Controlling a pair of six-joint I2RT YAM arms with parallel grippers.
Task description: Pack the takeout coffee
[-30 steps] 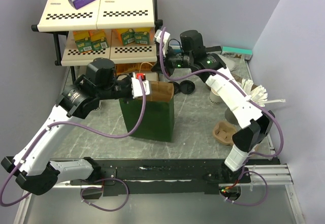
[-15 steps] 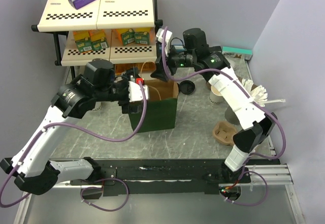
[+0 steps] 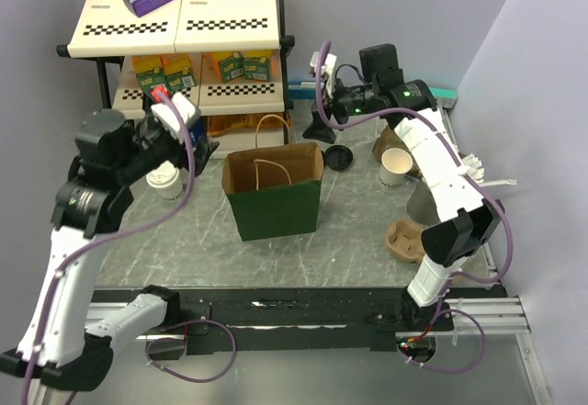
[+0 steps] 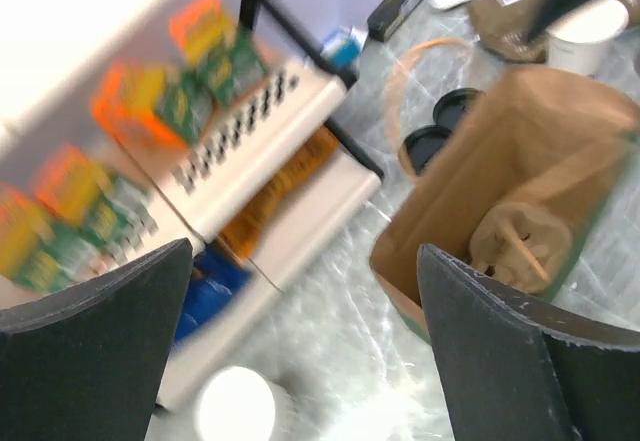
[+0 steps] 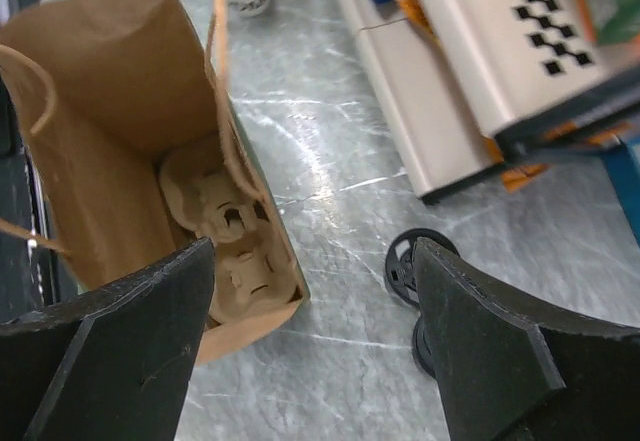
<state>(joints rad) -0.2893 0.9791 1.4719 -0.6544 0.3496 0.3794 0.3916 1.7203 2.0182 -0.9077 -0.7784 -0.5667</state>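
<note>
One takeout coffee cup (image 3: pixel 164 179) stands left of the green paper bag (image 3: pixel 273 194); it shows as a white disc (image 4: pixel 235 406) low in the left wrist view. A second cup (image 3: pixel 395 167), tan inside, stands right of the bag. The bag stands open with a brown pulp tray (image 5: pixel 235 251) lying at its bottom. My left gripper (image 3: pixel 195 137) hangs open and empty by the shelf, above the left cup (image 4: pixel 303 251). My right gripper (image 3: pixel 319 129) is open and empty behind the bag's right side (image 5: pixel 312 251).
A three-level shelf (image 3: pixel 175 28) with green and orange boxes fills the back left. Black lids (image 3: pixel 338 157) lie behind the bag. Another pulp tray (image 3: pixel 405 240) and a grey tumbler of white sticks (image 3: pixel 428 205) sit at the right.
Both grippers have opened and let go of the bag's rim. The left arm has swung back left and up, the right arm back right. The bag now stands open by itself.
</note>
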